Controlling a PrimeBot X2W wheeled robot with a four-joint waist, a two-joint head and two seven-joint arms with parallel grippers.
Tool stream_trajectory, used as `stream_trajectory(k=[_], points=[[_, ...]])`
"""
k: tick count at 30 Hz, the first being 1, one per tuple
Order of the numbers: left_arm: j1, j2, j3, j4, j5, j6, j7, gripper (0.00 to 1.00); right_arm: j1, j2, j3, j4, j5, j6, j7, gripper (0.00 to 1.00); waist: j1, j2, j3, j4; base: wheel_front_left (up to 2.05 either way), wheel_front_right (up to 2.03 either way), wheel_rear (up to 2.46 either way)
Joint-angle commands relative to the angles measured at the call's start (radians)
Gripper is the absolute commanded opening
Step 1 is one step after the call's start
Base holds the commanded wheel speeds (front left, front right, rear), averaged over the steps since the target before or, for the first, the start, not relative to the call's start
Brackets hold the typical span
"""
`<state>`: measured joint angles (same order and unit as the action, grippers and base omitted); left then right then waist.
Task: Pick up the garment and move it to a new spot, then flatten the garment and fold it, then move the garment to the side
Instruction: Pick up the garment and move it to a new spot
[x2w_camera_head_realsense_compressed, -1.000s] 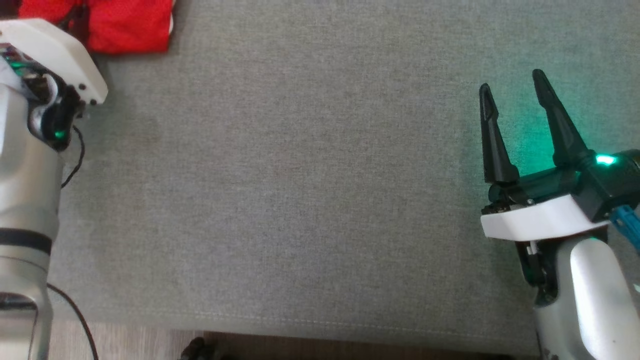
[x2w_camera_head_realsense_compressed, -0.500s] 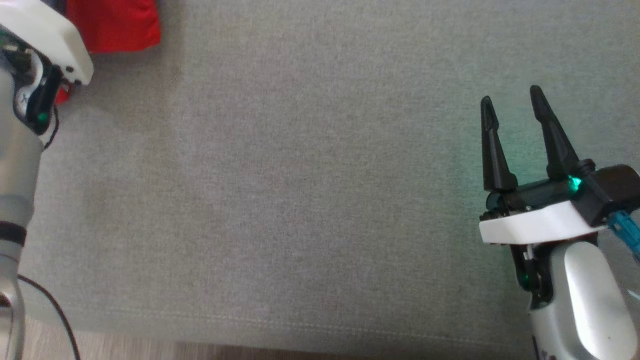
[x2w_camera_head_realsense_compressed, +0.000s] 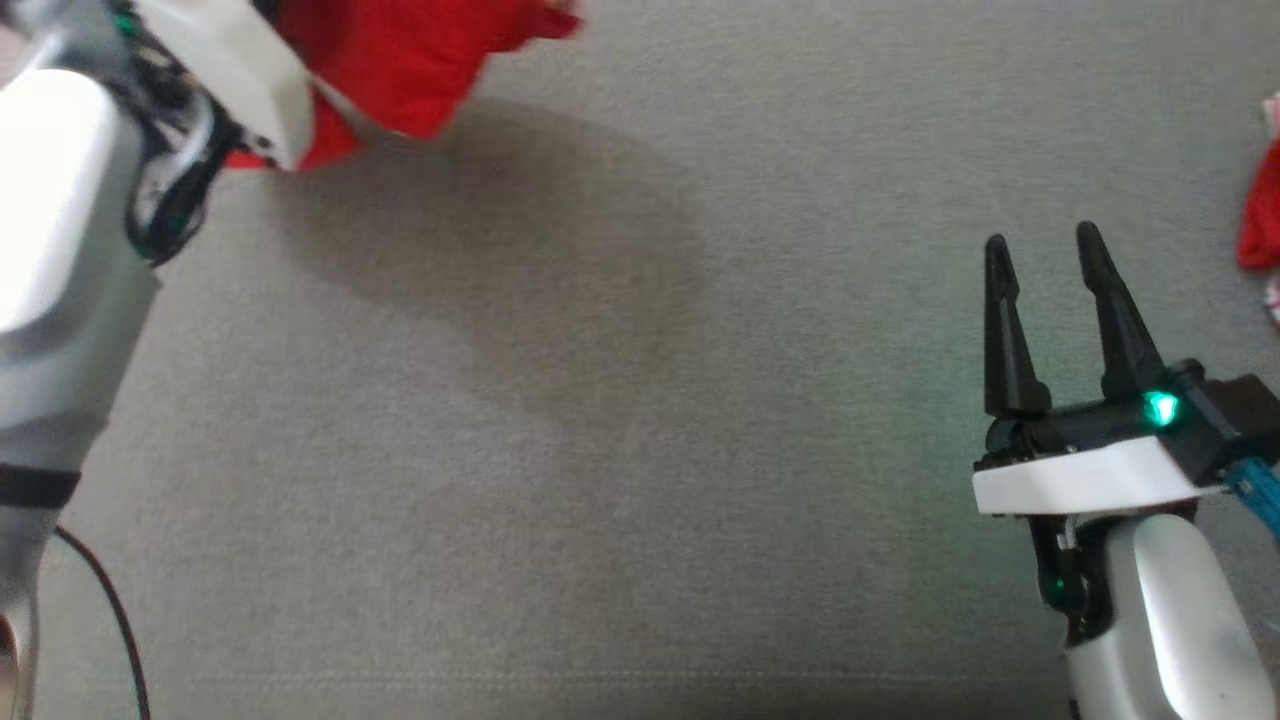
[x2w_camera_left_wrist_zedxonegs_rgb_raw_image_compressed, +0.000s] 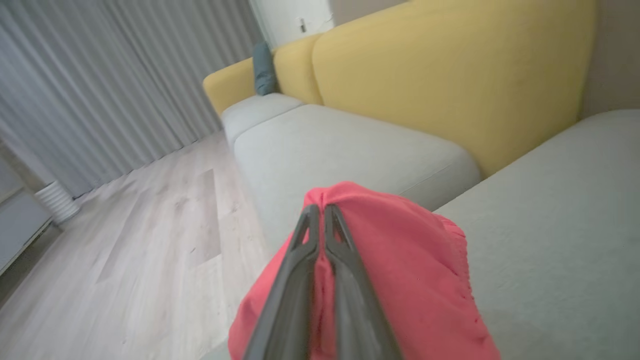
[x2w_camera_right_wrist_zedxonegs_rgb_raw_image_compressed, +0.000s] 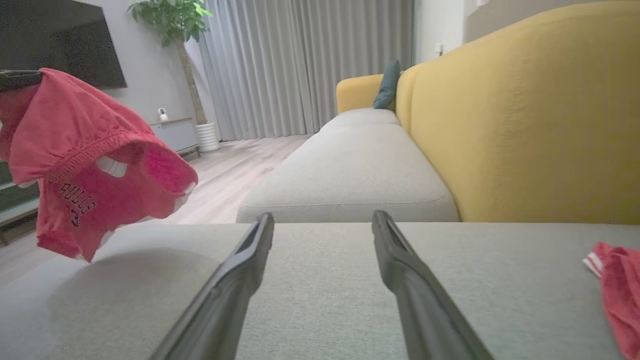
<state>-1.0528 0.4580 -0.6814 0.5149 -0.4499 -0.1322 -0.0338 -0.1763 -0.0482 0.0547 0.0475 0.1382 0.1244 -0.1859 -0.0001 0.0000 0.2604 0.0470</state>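
A wide grey upholstered surface (x2w_camera_head_realsense_compressed: 640, 450) spreads beneath both arms, and past its far edge a second grey seat runs along a tall yellow backrest (x2w_camera_right_wrist_zedxonegs_rgb_raw_image_compressed: 525, 115). Grey curtains (x2w_camera_right_wrist_zedxonegs_rgb_raw_image_compressed: 300, 65) hang floor to ceiling behind it, above a pale wood floor (x2w_camera_left_wrist_zedxonegs_rgb_raw_image_compressed: 125, 240). A dark television (x2w_camera_right_wrist_zedxonegs_rgb_raw_image_compressed: 60, 40) is mounted on the wall to the left, with a leafy plant (x2w_camera_right_wrist_zedxonegs_rgb_raw_image_compressed: 170, 15) beside it and a teal cushion (x2w_camera_right_wrist_zedxonegs_rgb_raw_image_compressed: 389, 85) propped at the far end of the yellow back. The red garment (x2w_camera_right_wrist_zedxonegs_rgb_raw_image_compressed: 85, 165), printed with dark lettering, hangs in the air over the surface's far left part and throws a broad shadow on the fabric below. The left gripper (x2w_camera_left_wrist_zedxonegs_rgb_raw_image_compressed: 318, 212) has its fingers pressed together, clamped on a bunch of the garment. A smaller red cloth (x2w_camera_right_wrist_zedxonegs_rgb_raw_image_compressed: 617, 290) lies at the surface's right edge. The right gripper (x2w_camera_head_realsense_compressed: 1045, 250) hovers near the front right corner, fingers spread apart with nothing between them
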Motion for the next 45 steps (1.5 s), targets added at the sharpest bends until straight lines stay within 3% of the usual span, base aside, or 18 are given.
stream_trajectory(k=[1, 7, 11, 18, 24, 29, 34, 40, 41, 42, 45], points=[[-0.046, 0.054, 0.021, -0.061, -0.011, 0.002, 0.008, 0.0, -0.003, -0.002, 0.014, -0.025, 0.008, 0.006, -0.011, 1.0, 0.0001, 0.0, -0.028, -0.033, 0.0, 0.0, 0.0], [0.036, 0.068, -0.042, -0.269, -0.081, 0.002, 0.079, 0.0, 0.021, -0.002, -0.017, -0.011, 0.021, 0.006, -0.026, 1.0, 0.0001, 0.0, -0.061, -0.1, 0.0, 0.0, 0.0], [0.119, 0.064, -0.06, -0.406, -0.114, 0.026, 0.104, 0.0, 0.037, -0.002, -0.045, -0.002, 0.027, 0.006, -0.033, 1.0, 0.0001, 0.0, -0.065, -0.134, 0.0, 0.0, 0.0], [0.271, -0.016, -0.147, -0.48, -0.152, 0.066, 0.128, 0.0, 0.033, -0.002, -0.045, -0.001, 0.04, 0.006, -0.045, 1.0, 0.0001, 0.0, -0.026, -0.181, 0.0, 0.0, 0.0], [0.316, -0.12, -0.174, -0.325, -0.171, 0.09, 0.068, 0.0, 0.012, -0.002, -0.016, 0.006, 0.052, 0.006, -0.054, 1.0, 0.0001, 0.0, 0.021, -0.215, 0.0, 0.0, 0.0], [0.28, -0.19, -0.132, -0.122, -0.16, 0.131, -0.055, 0.0, -0.005, -0.002, 0.008, 0.019, 0.062, 0.006, -0.061, 1.0, 0.0001, 0.0, 0.053, -0.248, 0.0, 0.0, 0.0], [0.222, -0.228, -0.101, 0.024, -0.143, 0.163, -0.138, 0.0, -0.016, -0.002, 0.017, 0.033, 0.064, 0.006, -0.065, 1.0, 0.0001, 0.0, 0.07, -0.273, 0.0, 0.0, 0.0], [0.152, -0.279, -0.078, 0.217, -0.15, 0.187, -0.159, 0.01, -0.022, -0.002, 0.031, 0.052, 0.068, 0.006, -0.07, 1.0, 0.0001, 0.0, 0.082, -0.298, 0.0, 0.0, 0.0], [0.145, -0.287, -0.079, 0.244, -0.152, 0.185, -0.16, 0.31, -0.023, -0.002, 0.034, 0.055, 0.068, 0.006, -0.07, 1.0, 0.0001, 0.0, 0.083, -0.3, 0.0, 0.0, 0.0], [0.134, -0.3, -0.08, 0.283, -0.152, 0.178, -0.173, 1.0, -0.025, -0.002, 0.036, 0.06, 0.069, 0.006, -0.072, 1.0, 0.0001, 0.0, 0.084, -0.302, 0.0, 0.0, 0.0], [0.129, -0.319, -0.08, 0.322, -0.154, 0.162, -0.195, 1.0, -0.024, -0.002, 0.031, 0.068, 0.067, 0.006, -0.073, 1.0, 0.0001, 0.0, 0.076, -0.292, 0.0, 0.0, 0.0]])
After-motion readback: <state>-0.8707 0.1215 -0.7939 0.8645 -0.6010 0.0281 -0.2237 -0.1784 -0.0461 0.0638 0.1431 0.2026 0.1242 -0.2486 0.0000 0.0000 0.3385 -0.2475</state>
